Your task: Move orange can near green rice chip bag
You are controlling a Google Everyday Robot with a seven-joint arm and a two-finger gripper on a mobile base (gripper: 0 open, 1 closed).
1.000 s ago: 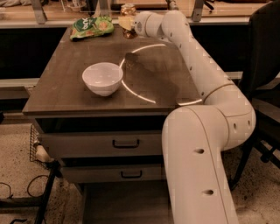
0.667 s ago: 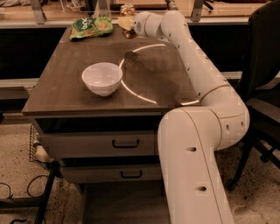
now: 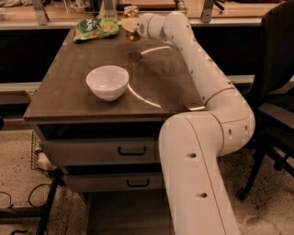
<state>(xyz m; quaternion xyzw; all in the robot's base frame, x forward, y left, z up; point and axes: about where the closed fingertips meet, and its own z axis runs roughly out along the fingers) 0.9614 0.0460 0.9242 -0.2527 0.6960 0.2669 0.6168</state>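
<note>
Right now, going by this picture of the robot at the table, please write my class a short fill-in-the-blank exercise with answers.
1. The snack bag at the far corner of the table is ___ in colour.
2. The robot's hand is at the ___ can, beside that bag.
3. The bowl in the middle of the table is ___ in colour.
4. Below the tabletop there are ___ drawers.

Missing words: green; orange; white; two.

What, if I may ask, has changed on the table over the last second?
The gripper, at the table's far edge with the orange can, edged slightly toward the green rice chip bag. The arm's lower link shifted leftward in view. Bag and white bowl stayed put.
</note>
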